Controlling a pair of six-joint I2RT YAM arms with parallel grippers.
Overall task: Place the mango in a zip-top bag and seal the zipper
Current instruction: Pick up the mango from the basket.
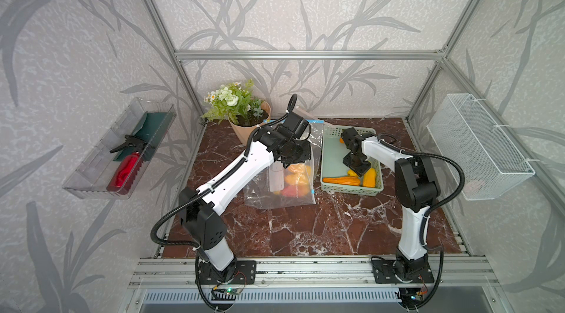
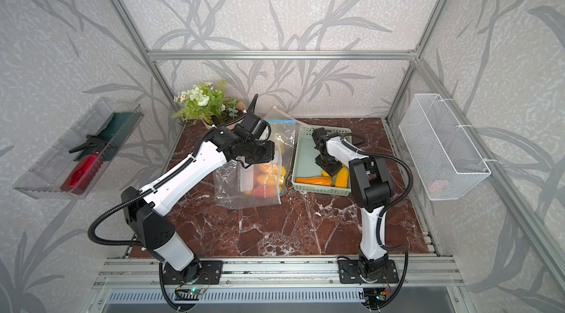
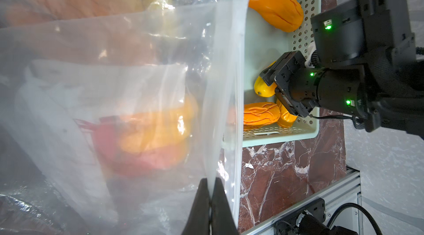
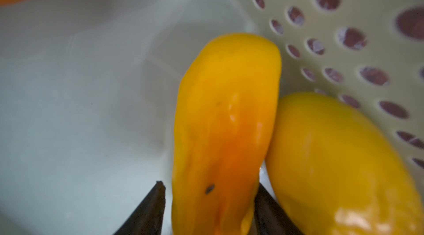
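Held left arm (image 1: pixel 238 170) stretched toward 1 o'clock, pinching the zip-top bag (image 1: pixel 275 199) by its edge in the left gripper (image 3: pixel 210 182). Angled right arm (image 1: pixel 379 146) toward 11 o'clock, down into the basket (image 1: pixel 334 155) at the bag's 3 o'clock; straddled the mango (image 4: pixel 227 112) with right gripper (image 4: pixel 210 184) spread.

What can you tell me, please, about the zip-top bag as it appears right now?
The zip-top bag is clear, crinkled plastic with a blue zipper strip along its top and a white label panel. It stands upright on the marble table, beside the green basket, with yellow and red fruit already inside. The left hand is shut on its edge, holding it up.
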